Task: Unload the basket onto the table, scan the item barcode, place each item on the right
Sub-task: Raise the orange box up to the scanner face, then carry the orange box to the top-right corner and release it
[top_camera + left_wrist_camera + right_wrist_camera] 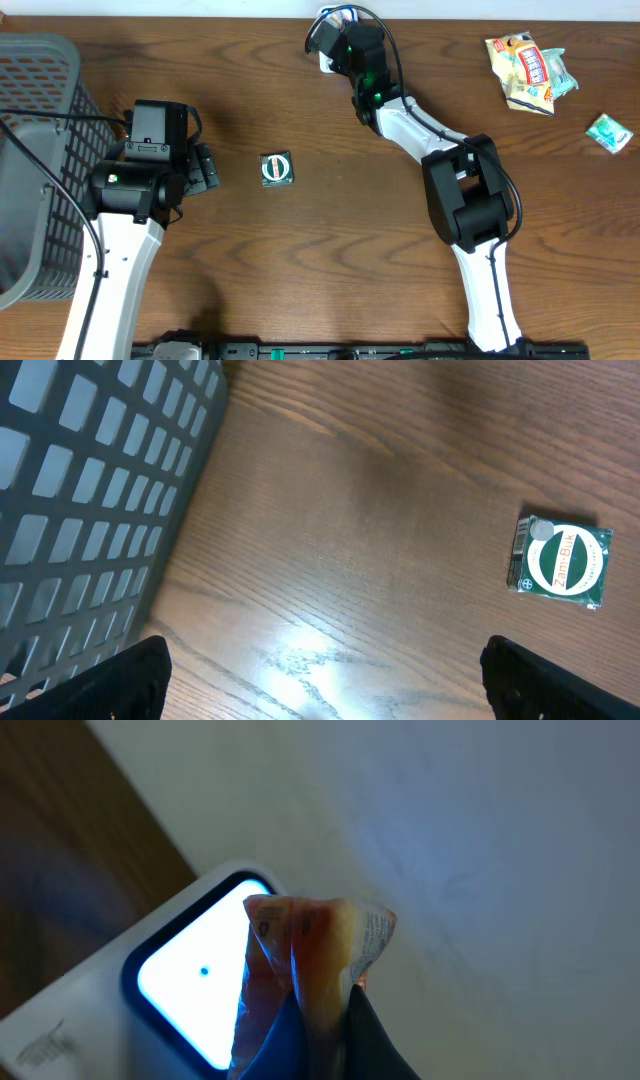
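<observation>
One light, crinkly sachet (310, 945), prob. easily crushed, clamped by its edge in right gripper (320, 1040) at scanner (190, 985); left gripper (330, 680) spread, empty.

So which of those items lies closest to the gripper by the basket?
The green Zam-Buk box, alone mid-table; the yellow packets and teal sachet lie far right.

A dark brown desk (300, 280) with fine wood grain fills nearly the whole overhead view. A pale strip (450, 8) runs beyond its far edge. Light from above leaves a soft white glare (300, 655) on the wood.
</observation>
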Tool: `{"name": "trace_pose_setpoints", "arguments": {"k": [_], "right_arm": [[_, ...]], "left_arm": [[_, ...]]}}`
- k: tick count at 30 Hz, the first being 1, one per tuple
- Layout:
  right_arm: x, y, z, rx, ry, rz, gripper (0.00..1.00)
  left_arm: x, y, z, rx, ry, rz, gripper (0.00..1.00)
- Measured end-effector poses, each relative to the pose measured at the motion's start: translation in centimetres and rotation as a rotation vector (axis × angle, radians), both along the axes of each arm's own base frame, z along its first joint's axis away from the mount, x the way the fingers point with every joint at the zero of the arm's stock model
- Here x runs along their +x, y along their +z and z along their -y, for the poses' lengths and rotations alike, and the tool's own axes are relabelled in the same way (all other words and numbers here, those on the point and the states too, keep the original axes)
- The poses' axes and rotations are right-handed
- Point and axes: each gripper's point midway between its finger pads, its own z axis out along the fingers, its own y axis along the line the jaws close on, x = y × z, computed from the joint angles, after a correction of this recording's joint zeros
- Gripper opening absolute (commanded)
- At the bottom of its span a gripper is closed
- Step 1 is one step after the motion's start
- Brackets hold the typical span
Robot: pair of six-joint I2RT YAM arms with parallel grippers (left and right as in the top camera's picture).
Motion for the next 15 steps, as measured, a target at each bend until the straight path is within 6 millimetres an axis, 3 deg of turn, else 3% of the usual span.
{"name": "trace_pose_setpoints", "arguments": {"k": [5, 9, 12, 15], "right_arm": [[0.3, 0.4, 0.9, 0.051, -0.059, 0.006, 0.01], [0.4, -0.7, 3.0, 0.076, -0.135, -0.06, 0.01], [0.3, -0.8, 6.0, 0.107, -0.212, -0.129, 0.01], [0.0, 0.7, 10.9, 0.13, -0.31, -0.188, 0.01]], "left_arm": [[0.0, 0.0, 0.0, 0.0, 0.0, 0.0, 0.98], [0.0, 0.0, 0.0, 0.0, 0.0, 0.0, 0.98], [0.0, 0.0, 0.0, 0.0, 0.0, 0.0, 0.98], [0.0, 0.0, 0.0, 0.0, 0.0, 0.0, 0.98]]}}
